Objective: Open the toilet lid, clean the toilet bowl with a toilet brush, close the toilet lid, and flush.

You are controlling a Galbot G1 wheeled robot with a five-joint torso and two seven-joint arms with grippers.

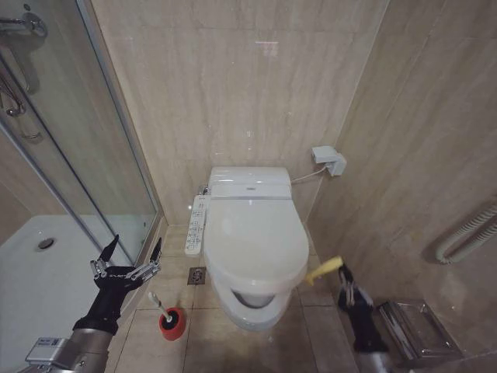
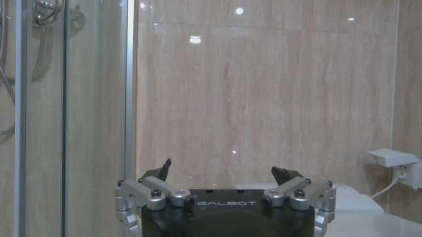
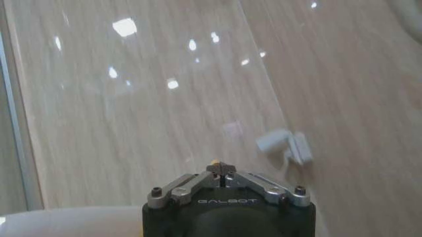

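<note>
Head view, left claw: the left claw (image 1: 133, 256) hangs low on the robot's left, fingers spread wide and gripping nothing, above the tiled floor (image 1: 155, 342) beside the shower tray (image 1: 39, 287).
Right claw: the right claw (image 1: 344, 273) is low on the robot's right, pinched shut on the yellow strip (image 1: 324, 269), which runs from its tips toward the rim of the toilet lid (image 1: 252, 237).
Toilet brush: the toilet brush (image 1: 158, 305) stands tilted in its red holder cup (image 1: 172, 322) on the floor, just below the left claw and left of the toilet, apart from both.
Toilet lid: partly lifted, glossy white, its front edge raised slightly on the strip side.
Toilet bowl: the toilet bowl (image 1: 248, 311) shows under the lid's front, with a dark gap between them.
Control panel: a white control panel (image 1: 197, 225) runs along the toilet's left side.
Far wall: a wall socket (image 1: 330, 160) with a cord sits right of the tank.
Left wrist view: the left claw (image 2: 224, 173) has its tips well apart, facing the beige wall and the glass shower door (image 2: 72, 118).
Right wrist view: the right claw (image 3: 221, 170) has its tips pressed together, with a bit of yellow between them.
</note>
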